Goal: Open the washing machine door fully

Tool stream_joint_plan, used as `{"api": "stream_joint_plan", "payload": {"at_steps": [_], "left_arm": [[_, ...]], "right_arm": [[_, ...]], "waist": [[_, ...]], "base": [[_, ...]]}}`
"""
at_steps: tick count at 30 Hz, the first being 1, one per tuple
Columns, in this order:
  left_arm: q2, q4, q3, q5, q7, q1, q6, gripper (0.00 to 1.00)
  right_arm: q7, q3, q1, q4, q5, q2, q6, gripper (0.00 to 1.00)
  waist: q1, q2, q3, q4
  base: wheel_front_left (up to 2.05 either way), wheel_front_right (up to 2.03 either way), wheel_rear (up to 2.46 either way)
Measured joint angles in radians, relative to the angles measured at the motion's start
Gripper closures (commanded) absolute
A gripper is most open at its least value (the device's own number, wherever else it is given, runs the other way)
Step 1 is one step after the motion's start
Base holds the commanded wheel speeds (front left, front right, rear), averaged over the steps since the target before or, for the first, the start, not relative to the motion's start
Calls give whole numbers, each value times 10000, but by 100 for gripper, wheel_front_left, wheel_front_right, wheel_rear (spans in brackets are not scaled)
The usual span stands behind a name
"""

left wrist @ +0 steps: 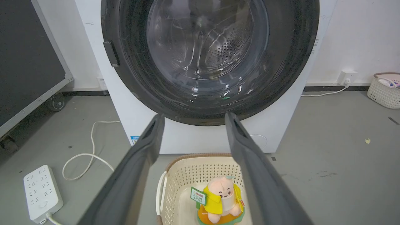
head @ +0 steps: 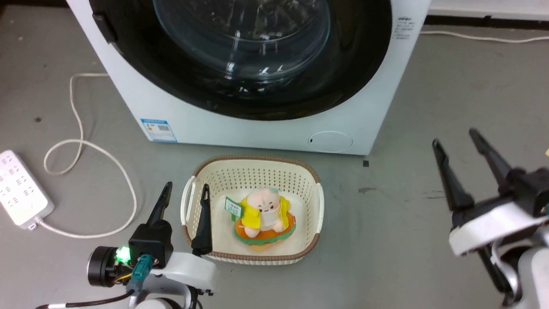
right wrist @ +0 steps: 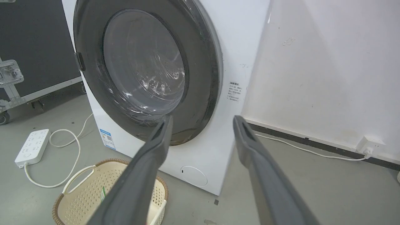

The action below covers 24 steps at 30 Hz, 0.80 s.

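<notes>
The washing machine door (head: 180,81) is a large glossy black ring around a bulging clear glass bowl, and it lies flat against the white machine front, closed. The same door (left wrist: 137,75) has a small dark handle tab (left wrist: 111,53) on its left rim in the left wrist view, and the door (right wrist: 200,78) is seen at an angle from the right. My left gripper (head: 186,194) hangs open low at the left, over the basket's left rim. My right gripper (head: 455,138) stands open at the far right above bare floor. Both are well short of the door.
A cream basket (head: 257,169) with a plush toy (head: 263,216) sits on the floor right before the machine. A white power strip (head: 19,186) and its looping cable (head: 85,146) lie at the left. A round white service flap (head: 330,140) is low on the machine.
</notes>
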Motion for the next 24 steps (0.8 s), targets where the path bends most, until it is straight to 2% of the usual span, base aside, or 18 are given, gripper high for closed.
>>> {"api": "stream_joint_plan", "payload": {"at_steps": [1,2,12,24], "left_arm": [[0,-8,-27,-10,-44,-37,12,0],[0,-19,-52,-12,-63,-90,36,0],[0,-127,-380,-148,-245,-416,286,0],[0,-322,-815,-339,-508,-892,619,0]], "right_arm": [[29,-8,-152,4,86,-29,0,82],[56,-17,-309,12,169,-50,0,100],[834,-420,-1958,617,1572,-44,-2,100],[2458,-1605,-4538,2383,3206,75,-4,100]], "waist": [[0,0,55,36],[0,0,113,73],[0,0,706,437],[-1,0,1528,872]], "base": [[0,0,0],[0,0,0],[0,0,0],[0,0,0]]}}
